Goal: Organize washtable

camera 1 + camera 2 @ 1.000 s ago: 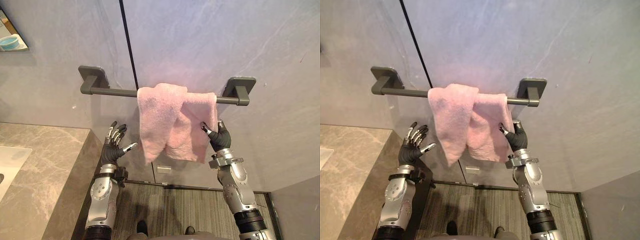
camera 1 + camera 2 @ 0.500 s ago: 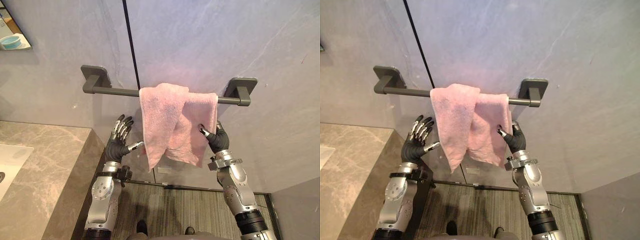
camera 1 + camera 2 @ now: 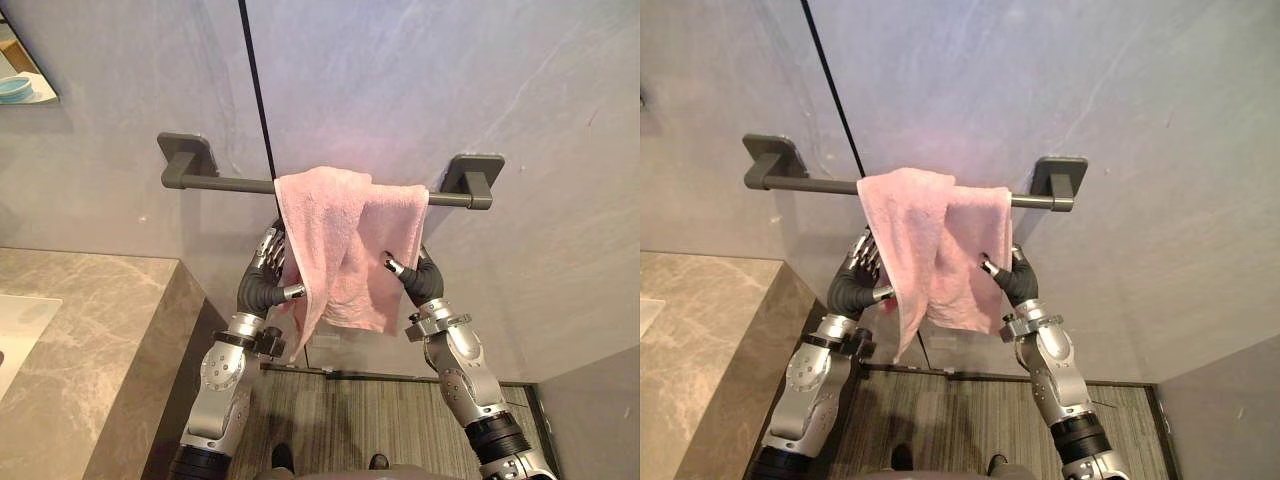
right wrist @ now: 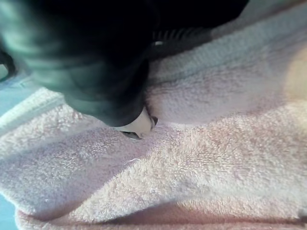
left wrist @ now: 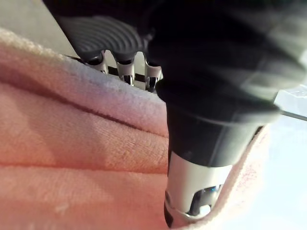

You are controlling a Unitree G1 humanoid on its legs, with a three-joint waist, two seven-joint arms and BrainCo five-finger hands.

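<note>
Pink towel (image 3: 335,240) between both hands (image 3: 258,292) (image 3: 424,284)

Left arm (image 3: 222,380) and right arm (image 3: 462,368): silver-grey rounded shells with dark recesses, and a black band at the end far from the hand. Silver ring behind each wrist. Left hand (image 3: 258,290) and right hand (image 3: 424,282): dark ribbed cover over back and wrist.

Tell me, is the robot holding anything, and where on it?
The pink towel hanging on the bar. The right hand pinches its right edge, thumb in front. The left hand is at the left edge; whether it grips cannot be told.
</note>
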